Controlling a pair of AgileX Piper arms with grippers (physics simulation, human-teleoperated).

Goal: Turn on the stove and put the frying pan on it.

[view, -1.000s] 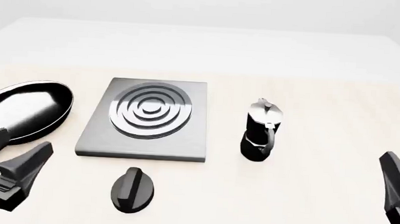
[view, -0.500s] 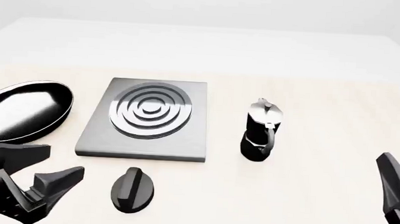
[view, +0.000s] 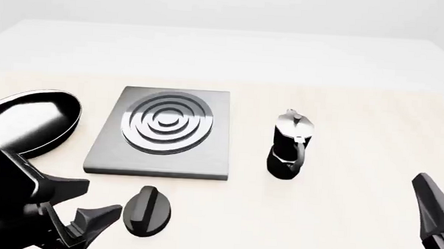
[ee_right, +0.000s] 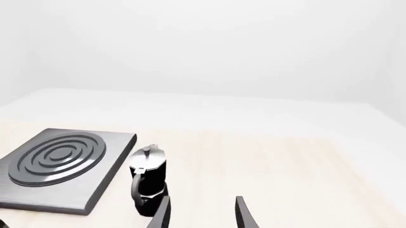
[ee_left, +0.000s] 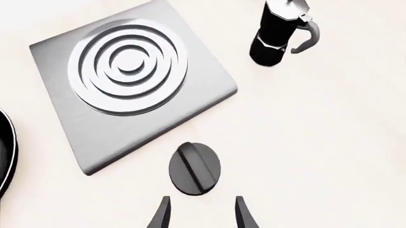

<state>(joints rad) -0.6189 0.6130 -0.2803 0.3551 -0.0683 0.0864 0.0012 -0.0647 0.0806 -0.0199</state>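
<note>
I am holding my left end effector (view: 88, 206) wide open and empty, just left of the knob (view: 147, 210), touching nothing. To turn it well, I am judging the fingers should straddle its ridge squarely. The stove (view: 164, 132) sits beyond, the frying pan (view: 26, 123) at far left on the counter (view: 354, 211). My right end effector (ee_right: 201, 213) is waiting, parted and empty.

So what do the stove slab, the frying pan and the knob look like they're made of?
Stove: brushed grey metal, matte, with shinier silver burner rings. Frying pan: glossy black outside, mirror-like inside showing bright reflections, probably coated or polished metal. Knob: dull black, possibly plastic; the render leaves that open.
</note>
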